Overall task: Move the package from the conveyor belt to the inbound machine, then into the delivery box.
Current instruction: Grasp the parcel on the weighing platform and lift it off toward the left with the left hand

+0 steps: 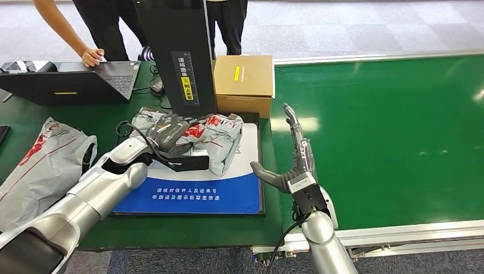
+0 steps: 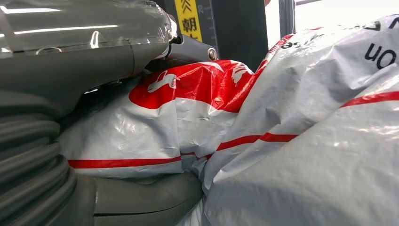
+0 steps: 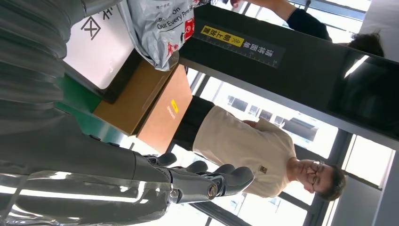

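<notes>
Head view: left hand (image 1: 171, 134) grips crumpled grey-and-red package (image 1: 220, 137); right hand (image 1: 291, 157) spread, holding nothing.

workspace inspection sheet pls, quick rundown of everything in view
surface: green belt, bare; blue-white scan pad beside it
job's things: grey-red package lying on the pad
clutter: cardboard box, second bag, laptop
hands: left hand grips the package; right hand spread, holding nothing
cables: black cable at left wrist
surroundings: black scanner post; people standing behind
</notes>
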